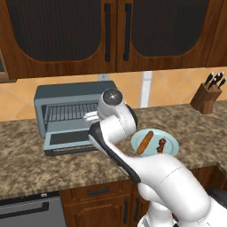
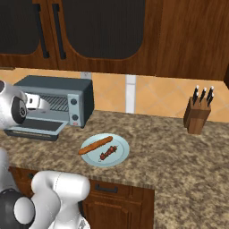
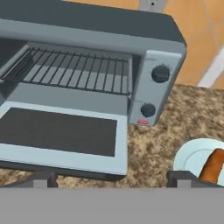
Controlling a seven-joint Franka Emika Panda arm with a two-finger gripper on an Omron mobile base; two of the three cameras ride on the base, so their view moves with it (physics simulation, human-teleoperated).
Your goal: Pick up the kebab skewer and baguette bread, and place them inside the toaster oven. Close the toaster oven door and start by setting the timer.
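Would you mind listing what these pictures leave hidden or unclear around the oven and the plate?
- Oven knobs: left base view, hidden behind the arm.
- Oven door's left end: right base view, covered by the arm.
- Plate and bread: hand view, cut off by the right edge.
- Knob markings: hand view, too small to read.
- Skewer pieces: right base view, too small to count.

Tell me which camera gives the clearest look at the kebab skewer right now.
The right base view: the kebab skewer lies whole and unobstructed on the plate, beside the baguette bread. In the left base view the kebab skewer is small, near the arm. The hand view catches just the plate's edge and an end of the bread.
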